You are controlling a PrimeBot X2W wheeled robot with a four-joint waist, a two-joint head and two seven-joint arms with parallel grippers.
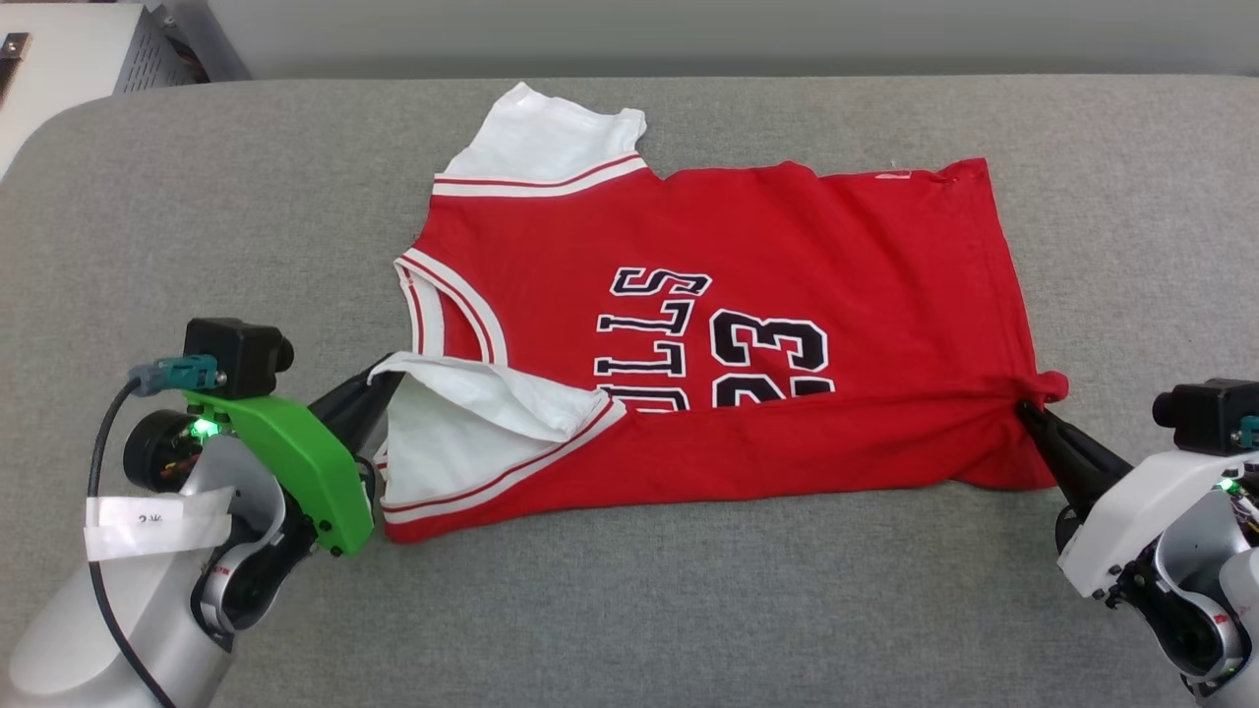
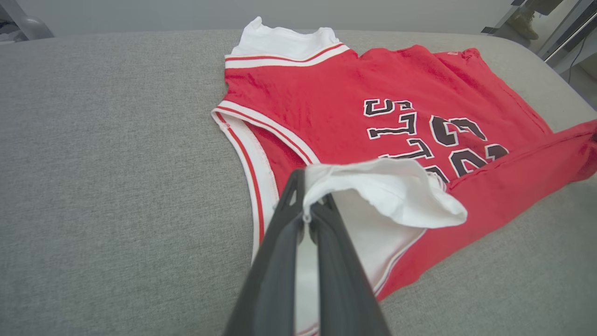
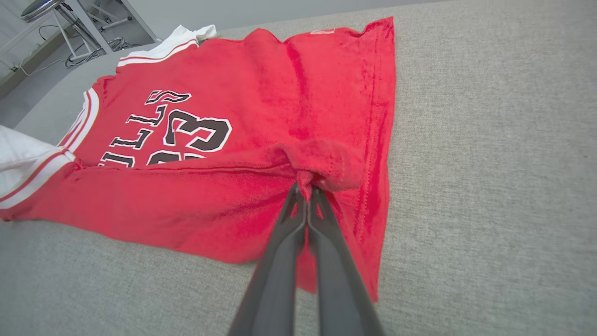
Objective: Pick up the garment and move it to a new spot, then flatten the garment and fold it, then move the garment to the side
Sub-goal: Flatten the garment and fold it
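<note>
Garment (image 1: 748, 226) lies spread across the middle of the frame on the grey fabric table (image 1: 629, 610). Its near long edge is folded up over the lower part of the black print. At lower left, the left gripper (image 1: 387, 382) is pressed together on the near white sleeve (image 1: 443, 442), holding its edge raised. At lower right, the right gripper (image 1: 1028, 411) pinches the garment's bunched red hem corner. Farther up, the other white sleeve (image 1: 546, 138) lies flat near the frame's top.
</note>
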